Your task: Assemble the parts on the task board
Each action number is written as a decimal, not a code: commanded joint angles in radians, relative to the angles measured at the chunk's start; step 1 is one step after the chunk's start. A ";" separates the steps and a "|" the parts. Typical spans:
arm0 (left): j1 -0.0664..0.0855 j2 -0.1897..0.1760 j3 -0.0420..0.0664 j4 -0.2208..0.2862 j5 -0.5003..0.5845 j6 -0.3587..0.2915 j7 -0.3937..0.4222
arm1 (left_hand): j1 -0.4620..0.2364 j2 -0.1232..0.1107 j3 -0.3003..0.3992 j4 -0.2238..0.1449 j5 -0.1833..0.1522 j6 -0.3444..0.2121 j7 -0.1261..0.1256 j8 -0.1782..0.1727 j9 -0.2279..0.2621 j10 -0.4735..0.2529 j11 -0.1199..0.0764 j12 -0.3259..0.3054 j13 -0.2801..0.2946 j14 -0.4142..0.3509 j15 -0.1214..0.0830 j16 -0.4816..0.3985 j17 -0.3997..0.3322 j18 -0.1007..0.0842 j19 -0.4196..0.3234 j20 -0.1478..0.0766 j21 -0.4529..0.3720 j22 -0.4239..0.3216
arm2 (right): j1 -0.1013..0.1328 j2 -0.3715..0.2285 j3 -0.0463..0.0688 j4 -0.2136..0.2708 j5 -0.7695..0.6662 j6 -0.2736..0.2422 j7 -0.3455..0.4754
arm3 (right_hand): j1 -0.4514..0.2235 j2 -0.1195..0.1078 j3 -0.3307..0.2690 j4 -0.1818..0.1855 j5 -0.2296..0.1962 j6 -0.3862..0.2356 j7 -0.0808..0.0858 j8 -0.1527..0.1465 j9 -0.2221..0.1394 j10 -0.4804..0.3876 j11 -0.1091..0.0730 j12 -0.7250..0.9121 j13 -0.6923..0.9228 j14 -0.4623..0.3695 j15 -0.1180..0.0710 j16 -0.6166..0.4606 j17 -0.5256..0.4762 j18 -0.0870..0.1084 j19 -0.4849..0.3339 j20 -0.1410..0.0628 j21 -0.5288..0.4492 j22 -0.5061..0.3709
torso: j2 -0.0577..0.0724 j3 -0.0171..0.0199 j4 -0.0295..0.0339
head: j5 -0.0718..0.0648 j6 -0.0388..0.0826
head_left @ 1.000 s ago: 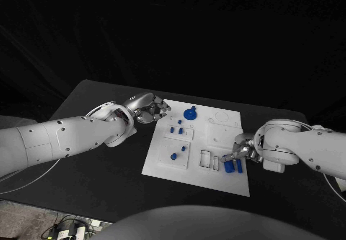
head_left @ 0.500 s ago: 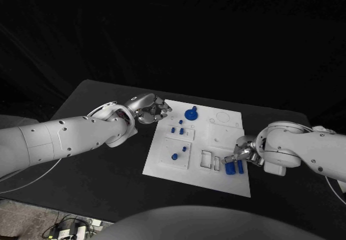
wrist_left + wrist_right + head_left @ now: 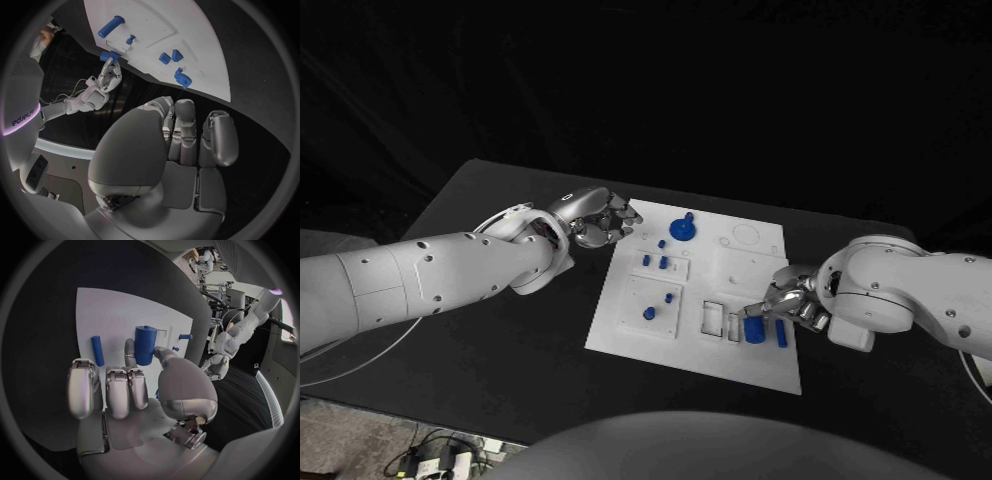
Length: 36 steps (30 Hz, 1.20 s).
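Observation:
The white task board (image 3: 626,325) lies in the middle of the table. My right hand (image 3: 788,300) is over its near right part and pinches a thick blue cylinder (image 3: 756,331) between thumb and a finger (image 3: 129,352). The same cylinder (image 3: 145,344) is held on its side above the board. A thin blue rod (image 3: 780,333) lies beside it, also seen in the right wrist view (image 3: 97,350). My left hand (image 3: 596,218) hovers at the board's far left corner, fingers curled in on nothing.
A blue round knob (image 3: 681,228) stands at the board's far edge. Two small blue pieces (image 3: 653,261) and two more (image 3: 656,305) sit on its left half. Rectangular slots (image 3: 711,318) lie just left of the cylinder. Black table surrounds the board.
My right arm has turned a little, and the blue cylinder has shifted slightly toward the slots. The left hand has not moved.

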 commanded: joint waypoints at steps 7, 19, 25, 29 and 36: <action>-0.001 0.002 0.001 0.001 -0.004 0.016 -0.003 | 0.009 0.001 0.007 0.000 0.006 -0.001 0.006 0.005 0.001 0.008 0.002 0.003 0.001 -0.003 0.003 -0.006 0.000 0.010 -0.002 0.007 -0.002 0.188 | 0.003 0.020 0.000 -0.002 0.112 -0.013 0.016 | -0.006 0.010 0.070 -0.045 0.015 -0.046 -0.018 -0.003 0.008 0.104 -0.005 0.004 0.263 0.104 -0.001 0.003 0.263 0.008 -0.008 -0.002 -0.014 0.191 | 0.000 -0.0005 -0.0002 | 0.003 0.000; -0.001 0.004 0.001 0.001 -0.004 0.019 -0.003 | 0.009 0.001 0.007 0.000 0.006 -0.001 0.006 0.005 0.001 0.008 0.002 0.003 0.001 -0.003 0.003 -0.006 0.000 0.010 -0.002 0.007 -0.002 0.188 | -0.008 0.083 0.000 -0.044 0.133 -0.022 0.026 | -0.017 0.010 0.087 -0.041 -0.007 -0.062 -0.009 -0.015 0.011 0.104 0.003 0.004 0.263 0.104 0.006 0.003 0.263 0.015 -0.026 0.004 -0.044 0.182 | 0.001 0.0004 0.0006 | 0.004 0.000; -0.001 0.003 0.001 0.001 -0.004 0.021 -0.005 | 0.009 0.001 0.009 0.000 0.007 -0.001 0.006 0.004 0.001 0.009 0.002 0.003 0.001 -0.003 0.003 -0.006 0.000 0.010 -0.002 0.008 -0.002 0.188 | -0.010 0.103 0.000 -0.060 0.135 -0.042 0.031 | -0.020 0.008 0.096 -0.044 -0.047 -0.069 -0.005 -0.021 0.014 0.104 0.007 0.004 0.263 0.104 0.010 0.003 0.263 0.017 -0.031 0.008 -0.051 0.180 | 0.001 0.0003 0.0000 | 0.006 0.000; -0.001 0.004 0.001 0.000 -0.004 0.023 -0.005 | 0.009 0.001 0.009 0.000 0.007 -0.001 0.006 0.004 0.001 0.009 0.002 0.003 0.001 -0.003 0.003 -0.006 0.000 0.010 -0.002 0.008 -0.002 0.188 | -0.011 0.113 0.000 -0.067 0.135 -0.047 0.031 | -0.032 0.007 0.094 -0.040 -0.123 -0.069 -0.002 -0.025 0.016 0.104 0.010 0.004 0.263 0.104 0.013 0.003 0.263 0.017 -0.032 0.012 -0.053 0.180 | 0.001 0.0001 0.0001 | 0.005 0.000; -0.003 0.005 0.001 -0.001 -0.004 0.028 -0.007 | 0.010 0.001 0.009 0.000 0.007 -0.002 0.006 0.004 0.001 0.009 0.002 0.003 0.001 -0.003 0.004 -0.006 0.000 0.010 -0.002 0.008 -0.002 0.188 | -0.014 0.120 0.000 -0.073 0.134 -0.053 0.031 | -0.049 0.007 0.083 -0.032 -0.239 -0.071 0.002 -0.034 0.018 0.104 0.014 0.004 0.263 0.104 0.017 0.003 0.263 0.017 -0.033 0.016 -0.055 0.180 | 0.000 0.0002 -0.0002 | 0.008 0.000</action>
